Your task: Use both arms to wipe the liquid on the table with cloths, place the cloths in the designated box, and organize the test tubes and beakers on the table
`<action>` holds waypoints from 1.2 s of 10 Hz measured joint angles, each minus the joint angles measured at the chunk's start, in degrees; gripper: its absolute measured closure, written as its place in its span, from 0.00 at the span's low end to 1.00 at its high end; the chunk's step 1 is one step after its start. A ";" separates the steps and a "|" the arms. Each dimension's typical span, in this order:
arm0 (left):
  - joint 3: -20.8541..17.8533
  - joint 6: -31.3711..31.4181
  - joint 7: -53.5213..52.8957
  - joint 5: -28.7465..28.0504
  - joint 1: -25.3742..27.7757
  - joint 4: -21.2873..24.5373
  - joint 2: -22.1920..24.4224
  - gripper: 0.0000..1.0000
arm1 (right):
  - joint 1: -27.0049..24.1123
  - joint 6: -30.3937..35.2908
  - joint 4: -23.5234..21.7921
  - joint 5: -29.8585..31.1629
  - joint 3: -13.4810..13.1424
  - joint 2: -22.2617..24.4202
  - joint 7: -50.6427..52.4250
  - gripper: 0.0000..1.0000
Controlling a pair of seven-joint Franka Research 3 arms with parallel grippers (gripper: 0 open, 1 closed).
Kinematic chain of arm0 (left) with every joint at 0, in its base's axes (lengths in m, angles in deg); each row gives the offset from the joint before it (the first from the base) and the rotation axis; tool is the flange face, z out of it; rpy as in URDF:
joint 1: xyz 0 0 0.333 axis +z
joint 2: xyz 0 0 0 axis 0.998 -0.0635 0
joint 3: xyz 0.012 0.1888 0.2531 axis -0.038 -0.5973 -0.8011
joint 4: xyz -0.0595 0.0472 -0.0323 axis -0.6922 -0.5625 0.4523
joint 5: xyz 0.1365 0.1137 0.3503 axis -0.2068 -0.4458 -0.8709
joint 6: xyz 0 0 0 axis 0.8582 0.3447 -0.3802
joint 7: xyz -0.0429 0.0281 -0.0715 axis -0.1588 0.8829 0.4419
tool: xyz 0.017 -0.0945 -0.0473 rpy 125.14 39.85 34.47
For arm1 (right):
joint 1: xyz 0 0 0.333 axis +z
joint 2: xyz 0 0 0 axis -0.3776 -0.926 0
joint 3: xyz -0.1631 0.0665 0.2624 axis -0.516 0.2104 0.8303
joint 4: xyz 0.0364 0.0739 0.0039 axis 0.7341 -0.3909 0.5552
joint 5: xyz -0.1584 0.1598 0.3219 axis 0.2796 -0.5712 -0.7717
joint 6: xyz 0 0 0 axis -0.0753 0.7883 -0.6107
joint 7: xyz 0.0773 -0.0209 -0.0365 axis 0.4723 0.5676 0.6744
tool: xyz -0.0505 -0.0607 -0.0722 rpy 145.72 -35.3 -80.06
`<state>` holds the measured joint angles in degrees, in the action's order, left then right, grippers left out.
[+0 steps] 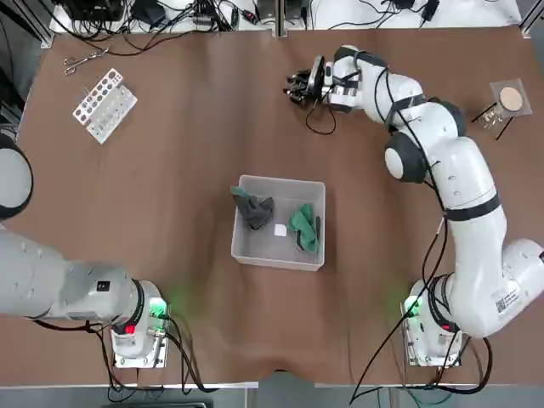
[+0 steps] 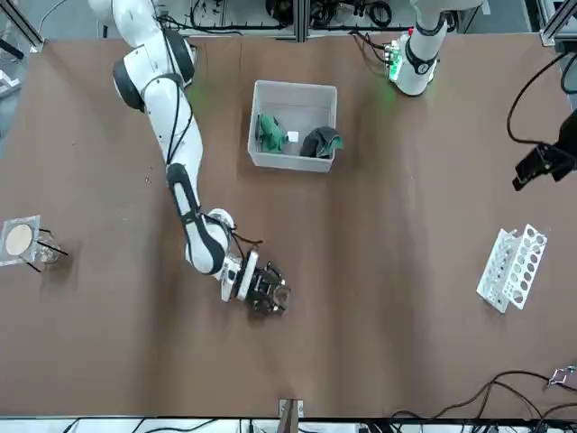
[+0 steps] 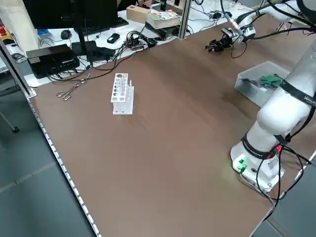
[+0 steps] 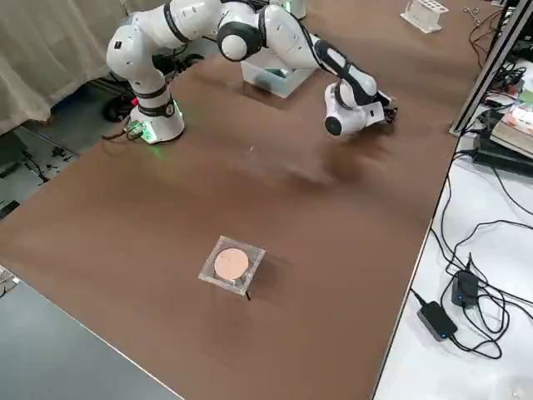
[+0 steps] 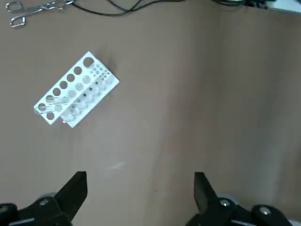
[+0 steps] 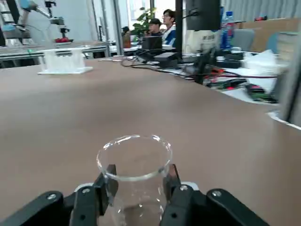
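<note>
Right gripper [image 6: 142, 170], table's far side, clamped on beaker [image 6: 137, 200]. Keep squeeze light, beaker upright; set down gently, base flat, before releasing. Left gripper [image 5: 141, 176] moving near rack [image 1: 106, 106], fingers apart. Cloths [image 1: 304, 224] in box [image 1: 277, 263], mid-table.

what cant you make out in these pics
- right end effector's far side: top view, hidden by its own black housing
- left end effector: top view, cut off by the left edge
- liquid level in the beaker: right wrist view, blurred by glass and reflections
- undersides of both cloths, green and dark grey-green: top view, hidden by their own folds
</note>
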<state>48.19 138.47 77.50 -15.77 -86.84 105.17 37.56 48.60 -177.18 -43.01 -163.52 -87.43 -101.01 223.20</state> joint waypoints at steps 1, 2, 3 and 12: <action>1.36 -1.62 0.01 0.46 0.00 -0.95 -0.01 0.00 | -1.65 -0.26 -0.48 0.34 -0.13 0.60 0.00 0.50; 2.63 -2.66 0.29 0.50 -0.01 -1.04 -0.02 0.00 | -3.44 -0.74 -1.23 1.55 -0.18 1.32 -0.09 0.50; 3.18 -3.39 0.39 0.50 -0.01 -1.00 -0.04 0.00 | -5.08 -1.78 -2.05 4.25 -0.13 2.41 -1.07 0.50; 5.72 -4.56 0.22 0.56 -0.03 -1.13 -0.24 0.01 | -27.96 26.37 -6.33 45.33 0.14 13.35 -16.37 0.50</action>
<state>53.91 133.90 77.72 -15.22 -86.87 104.03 37.31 20.64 -150.81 -49.35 -118.19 -87.29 -87.66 206.82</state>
